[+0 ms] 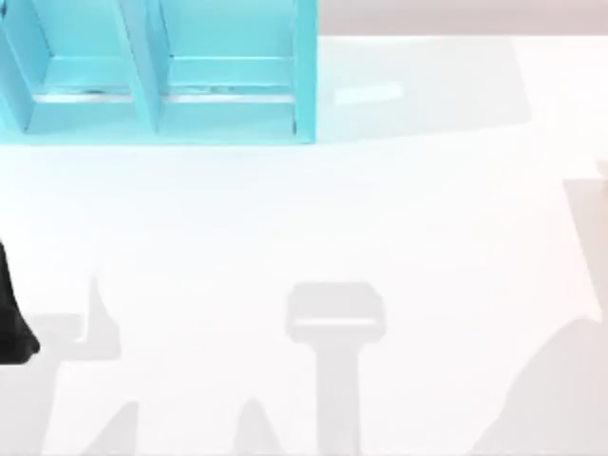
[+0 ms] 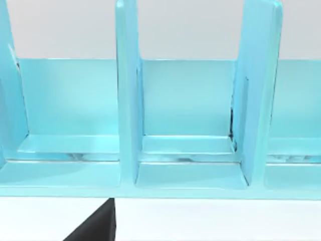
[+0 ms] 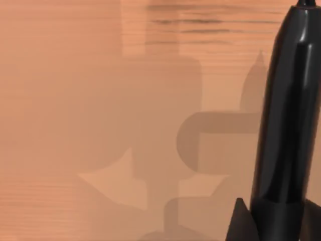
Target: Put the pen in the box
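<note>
The pen [image 3: 288, 110] is a glossy black shaft rising close in front of the right wrist camera, over a wood-toned surface. My right gripper [image 3: 281, 223] is shut on the pen's lower end, with a dark fingertip [image 3: 241, 221] beside it. The box [image 1: 304, 76] is a cyan rack of upright compartments at the table's back left. In the left wrist view the box [image 2: 128, 100] faces the camera with its dividers upright. My left arm [image 1: 14, 328] is a black shape at the table's left edge, and a black piece of the left gripper [image 2: 95, 228] shows below the box.
White tabletop [image 1: 427, 237] stretches from the box to the right and toward the front. Grey shadows of the arms and of a camera mount [image 1: 337, 323] lie across the front part.
</note>
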`<state>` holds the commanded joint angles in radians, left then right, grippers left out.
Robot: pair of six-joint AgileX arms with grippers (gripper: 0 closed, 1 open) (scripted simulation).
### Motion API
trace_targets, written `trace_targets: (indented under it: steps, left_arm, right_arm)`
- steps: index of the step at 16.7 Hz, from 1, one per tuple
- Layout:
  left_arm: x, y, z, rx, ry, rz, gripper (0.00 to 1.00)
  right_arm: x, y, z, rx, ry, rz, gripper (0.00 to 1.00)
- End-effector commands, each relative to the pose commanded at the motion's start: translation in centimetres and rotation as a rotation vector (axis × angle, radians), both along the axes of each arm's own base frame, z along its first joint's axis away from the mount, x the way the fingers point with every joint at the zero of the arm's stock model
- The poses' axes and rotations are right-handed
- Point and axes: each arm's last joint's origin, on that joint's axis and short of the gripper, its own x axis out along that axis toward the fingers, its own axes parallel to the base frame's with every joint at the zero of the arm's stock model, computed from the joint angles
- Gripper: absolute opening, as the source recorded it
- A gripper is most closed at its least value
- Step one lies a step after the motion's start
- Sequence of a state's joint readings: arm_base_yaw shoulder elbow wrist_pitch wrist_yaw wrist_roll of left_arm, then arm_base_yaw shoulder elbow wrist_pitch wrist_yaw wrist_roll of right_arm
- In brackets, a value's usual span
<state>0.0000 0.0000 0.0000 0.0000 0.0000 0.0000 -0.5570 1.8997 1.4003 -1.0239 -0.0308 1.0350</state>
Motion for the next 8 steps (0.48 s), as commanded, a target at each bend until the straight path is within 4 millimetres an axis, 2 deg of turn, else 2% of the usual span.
trace_targets:
  steps: [8]
  left_arm:
    - [0.0,0.0,0.0,0.0,0.0,0.0,1.0]
  right_arm:
    - [0.0,0.0,0.0,0.0,0.0,0.0,0.68]
